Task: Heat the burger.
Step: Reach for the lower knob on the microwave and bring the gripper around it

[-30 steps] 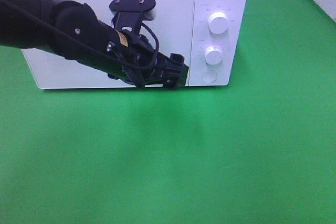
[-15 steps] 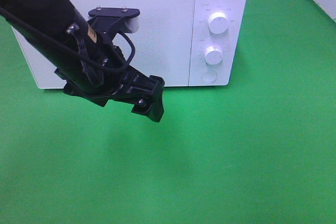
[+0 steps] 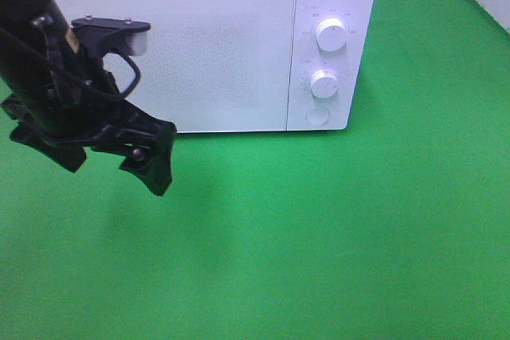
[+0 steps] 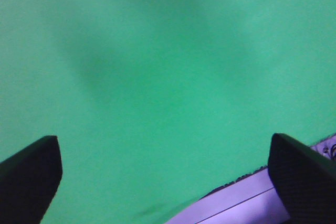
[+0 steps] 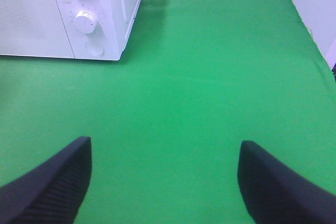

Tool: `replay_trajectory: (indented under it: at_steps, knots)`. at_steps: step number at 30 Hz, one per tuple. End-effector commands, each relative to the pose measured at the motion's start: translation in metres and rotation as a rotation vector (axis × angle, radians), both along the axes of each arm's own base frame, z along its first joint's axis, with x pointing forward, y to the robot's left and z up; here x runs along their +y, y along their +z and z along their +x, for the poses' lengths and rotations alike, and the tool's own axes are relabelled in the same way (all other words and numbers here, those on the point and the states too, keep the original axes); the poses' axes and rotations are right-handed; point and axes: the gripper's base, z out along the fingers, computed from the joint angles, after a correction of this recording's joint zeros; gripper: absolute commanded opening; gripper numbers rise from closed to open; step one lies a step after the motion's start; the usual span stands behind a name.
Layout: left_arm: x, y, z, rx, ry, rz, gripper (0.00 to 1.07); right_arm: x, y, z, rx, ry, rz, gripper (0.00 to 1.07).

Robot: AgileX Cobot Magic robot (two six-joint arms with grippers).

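On my left gripper (image 4: pixel 165 179) I count two black fingers (image 4: pixel 29 182), spread wide, with only green cloth (image 4: pixel 157 77) between them. The right gripper (image 5: pixel 165 182) shows the same: two ribbed fingers (image 5: pixel 278 187) held far apart and gripping nothing.

From the high camera I see the left gripper (image 3: pixel 103 153) hanging above the cloth, just in front of the lower left corner of the one white microwave (image 3: pixel 207 45). Its door (image 3: pixel 199 61) is shut. On the panel to the right of the door I count two round knobs, an upper (image 3: pixel 331 33) and a lower (image 3: pixel 324 83), with one round button (image 3: pixel 318 115) beneath them. My right wrist camera picks up the same panel off to one side, well apart from that gripper.

The left arm (image 3: pixel 40 77) covers the microwave's left edge, and the frame cuts off its top. A pale strip (image 4: pixel 236 203) beside one left finger is too blurred for me to name. The right gripper shows only in its own wrist view. I cannot tell where the burger is: none of my three views shows it, and I cannot see past the shut door.
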Motion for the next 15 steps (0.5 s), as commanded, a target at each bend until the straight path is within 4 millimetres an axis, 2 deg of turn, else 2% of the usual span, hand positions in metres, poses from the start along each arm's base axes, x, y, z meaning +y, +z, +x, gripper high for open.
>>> replay_trajectory:
  at_steps: [1,2,3,4,5,6,9,11,12,13,14,15]
  knots:
    - [0.028,0.011,0.008,0.007,0.054,0.011,1.02,-0.001,0.0,-0.004,-0.029,-0.014,0.007,0.74]
    - [0.043,0.015,0.012,0.014,0.088,0.016,1.02,-0.001,0.0,-0.004,-0.029,-0.014,0.007,0.74]
    - [0.043,0.015,0.012,0.014,0.088,0.016,1.02,-0.001,0.0,-0.004,-0.029,-0.014,0.007,0.74]
    - [0.06,0.02,0.015,0.025,0.128,0.022,1.02,-0.001,0.0,-0.004,-0.029,-0.014,0.007,0.74]
    - [0.06,0.02,0.015,0.025,0.128,0.022,1.02,-0.001,0.0,-0.004,-0.029,-0.014,0.007,0.74]
    - [0.077,0.026,0.016,0.024,0.171,0.025,1.02,-0.001,0.0,-0.004,-0.029,-0.014,0.007,0.74]
    - [0.086,0.029,0.017,0.02,0.195,0.023,1.02,-0.001,0.0,-0.004,-0.029,-0.014,0.007,0.74]
    - [0.118,0.046,0.015,-0.018,0.285,0.007,1.02,-0.001,0.0,-0.004,-0.029,-0.014,0.007,0.74]
    - [0.118,0.046,0.015,-0.018,0.285,0.007,1.02,-0.001,0.0,-0.004,-0.029,-0.014,0.007,0.74]
    - [0.133,0.053,0.012,-0.025,0.324,0.006,1.02,-0.001,0.0,-0.004,-0.029,-0.014,0.007,0.74]
    - [0.133,0.053,0.012,-0.025,0.324,0.006,1.02,-0.001,0.0,-0.004,-0.029,-0.014,0.007,0.74]
    - [0.145,0.059,0.009,-0.032,0.348,0.005,1.02,-0.001,0.0,-0.004,-0.029,-0.014,0.007,0.74]
